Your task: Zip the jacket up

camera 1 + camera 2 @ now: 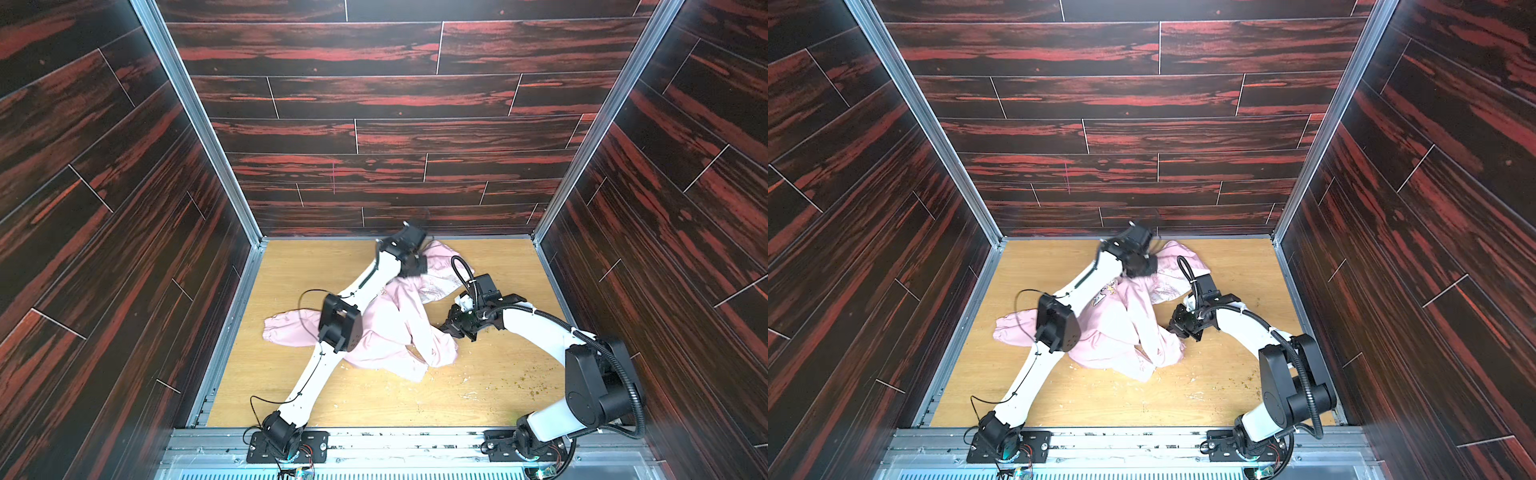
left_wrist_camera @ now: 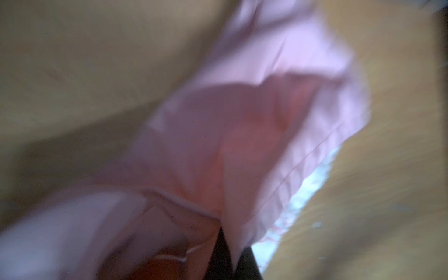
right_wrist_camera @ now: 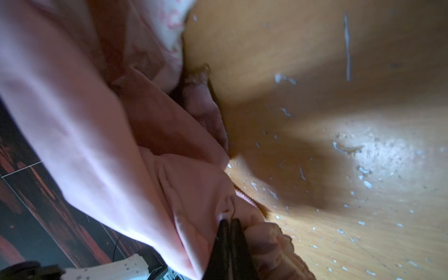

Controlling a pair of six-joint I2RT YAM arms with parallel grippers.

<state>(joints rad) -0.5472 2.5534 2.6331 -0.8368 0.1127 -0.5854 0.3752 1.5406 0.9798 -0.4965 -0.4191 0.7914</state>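
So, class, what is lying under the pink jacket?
The jacket rests crumpled on the wooden table, with wood showing around it. Its folds cover whatever else might lie beneath.

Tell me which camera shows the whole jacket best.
A top view: the jacket lies crumpled on the table, most of its outline, one sleeve and chest logo visible. The left wrist view gives only a blurred pink fold; the right wrist view, close folds and a short run of zipper teeth.
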